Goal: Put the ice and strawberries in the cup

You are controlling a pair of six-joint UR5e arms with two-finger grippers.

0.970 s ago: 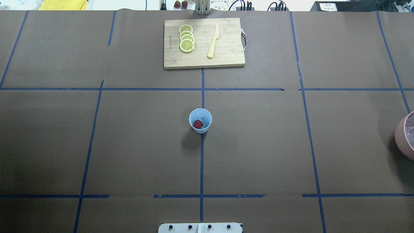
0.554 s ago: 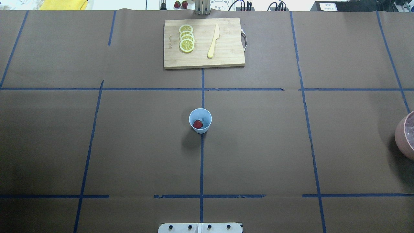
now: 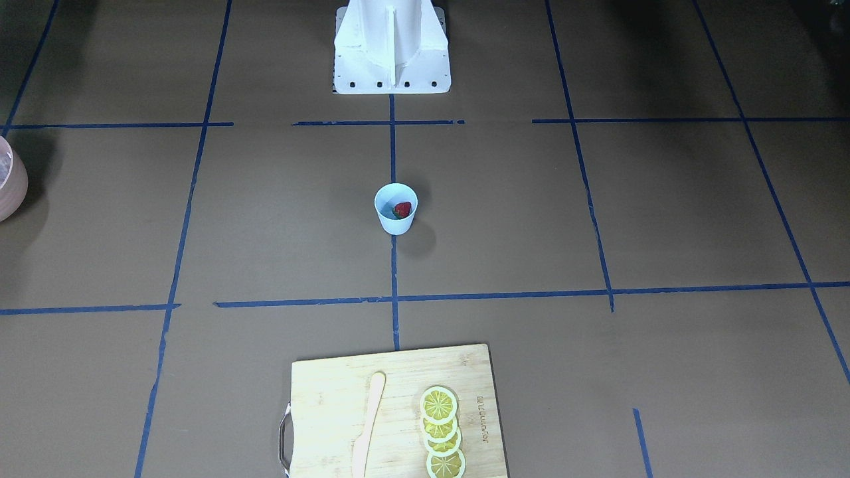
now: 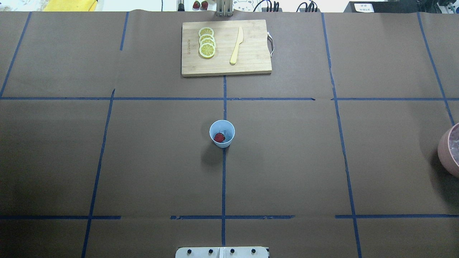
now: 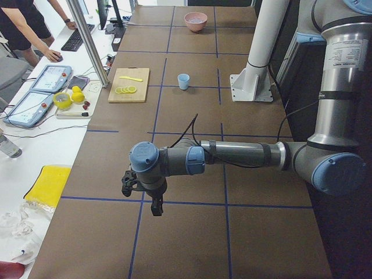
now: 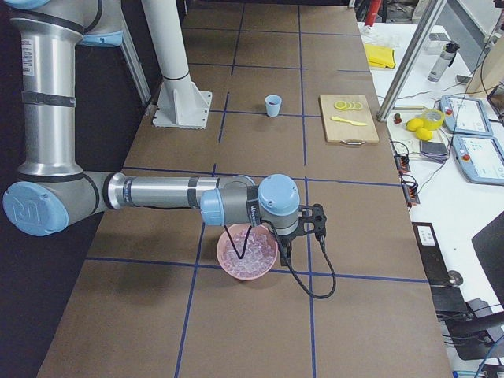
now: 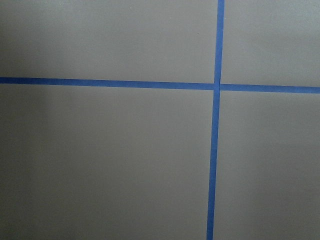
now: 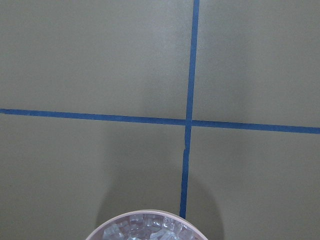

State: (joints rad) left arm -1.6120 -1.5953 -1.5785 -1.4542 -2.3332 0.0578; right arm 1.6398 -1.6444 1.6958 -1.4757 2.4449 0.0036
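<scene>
Strawberry [image 4: 219, 137] noted inside cup [image 4: 223, 144]. Ice [image 8: 145, 231] judged best pinched singly from bowl [image 4: 444, 150]. Left gripper [image 5: 152, 204], right gripper [image 6: 285, 250]: opening could not be told.

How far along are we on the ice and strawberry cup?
Done: the strawberry lies in the cup. In hand: nothing seen held; the right gripper hangs by the bowl of ice, jaws unclear. Remaining: ice into the cup, where I cannot make out any.
</scene>
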